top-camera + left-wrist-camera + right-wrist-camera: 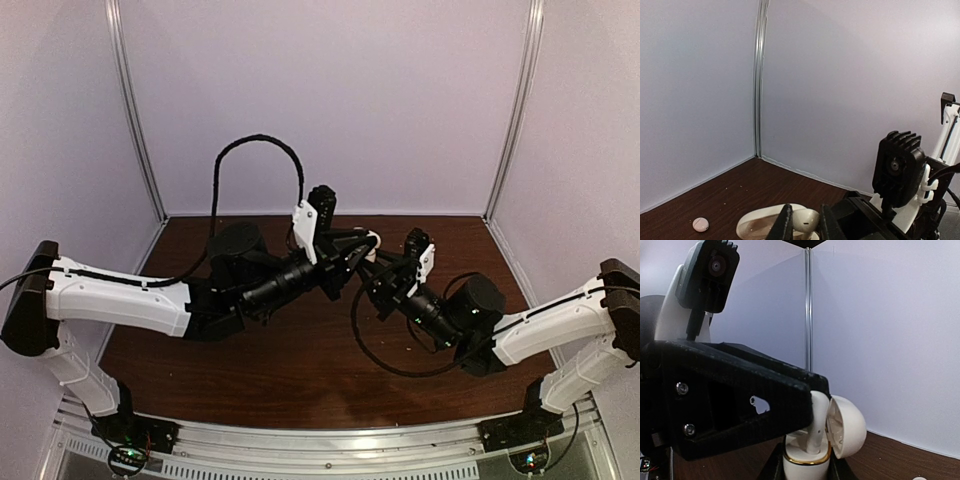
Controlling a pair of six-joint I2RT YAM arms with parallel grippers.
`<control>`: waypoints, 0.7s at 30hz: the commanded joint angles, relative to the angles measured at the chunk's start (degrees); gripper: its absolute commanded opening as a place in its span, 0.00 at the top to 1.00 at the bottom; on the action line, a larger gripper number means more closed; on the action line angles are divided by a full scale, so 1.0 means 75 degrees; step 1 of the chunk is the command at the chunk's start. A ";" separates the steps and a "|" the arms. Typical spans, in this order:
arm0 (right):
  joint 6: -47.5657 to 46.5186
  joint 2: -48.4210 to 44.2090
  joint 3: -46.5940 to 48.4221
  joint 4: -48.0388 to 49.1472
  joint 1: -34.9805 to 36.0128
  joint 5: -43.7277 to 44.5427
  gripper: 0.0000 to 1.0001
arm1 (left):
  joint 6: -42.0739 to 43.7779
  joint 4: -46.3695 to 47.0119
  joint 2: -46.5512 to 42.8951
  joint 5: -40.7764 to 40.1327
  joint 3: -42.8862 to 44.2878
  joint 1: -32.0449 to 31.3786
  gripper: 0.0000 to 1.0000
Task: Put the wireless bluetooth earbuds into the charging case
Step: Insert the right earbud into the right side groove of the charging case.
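Left gripper: we see its fingers clenched on one white earbud, pinching the rounded head from both sides.
Earbud: it stands nearly upright in the right wrist view, stem down. The stem reaches into the open mouth of the charging case. We cannot tell whether it is fully seated.
Right gripper: it is closed around the lower body of the charging case, one dark finger on each side, holding the case upright.
Charging case: its hinged lid is swung open and tilted back to the right in the right wrist view. A thin gold rim rings the body's opening.
Where it all sits: in the top view the two grippers meet tip to tip over the middle of the dark brown surface. The left arm reaches in from the left and the right arm from the right.
Second earbud: we can make out only one earbud.
Pink disc: a small, flat, pale round piece. It lies on the surface, apart from the case, to its left in the left wrist view.
Surroundings: pale walls enclose the surface on three sides.
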 commanded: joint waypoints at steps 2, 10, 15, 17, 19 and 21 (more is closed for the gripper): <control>-0.0025 -0.0127 0.0138 0.0494 0.0035 0.0083 1.00 | -0.0037 0.0228 0.0107 0.0121 0.0080 -0.0035 0.85; -0.0109 -0.0455 0.0077 0.0841 0.0036 0.0109 1.00 | -0.0387 -0.0040 0.0095 -0.0246 -0.0008 -0.0035 0.81; -0.0226 -0.0477 0.0107 0.1013 0.0053 0.0119 1.00 | -0.0569 -0.0288 0.0172 -0.0319 0.0140 -0.0035 0.79; -0.0265 -0.0460 0.0127 0.1046 0.0059 0.0165 1.00 | -0.0640 -0.0303 0.0198 -0.0292 0.0154 -0.0035 0.78; -0.0308 -0.0444 0.0155 0.1032 0.0059 0.0152 1.00 | -0.0645 -0.0321 0.0204 -0.0268 0.0152 -0.0035 0.78; -0.0344 -0.0435 0.0210 0.0887 0.0066 0.0117 1.00 | -0.0657 -0.0418 0.0245 -0.0264 0.0203 -0.0029 0.78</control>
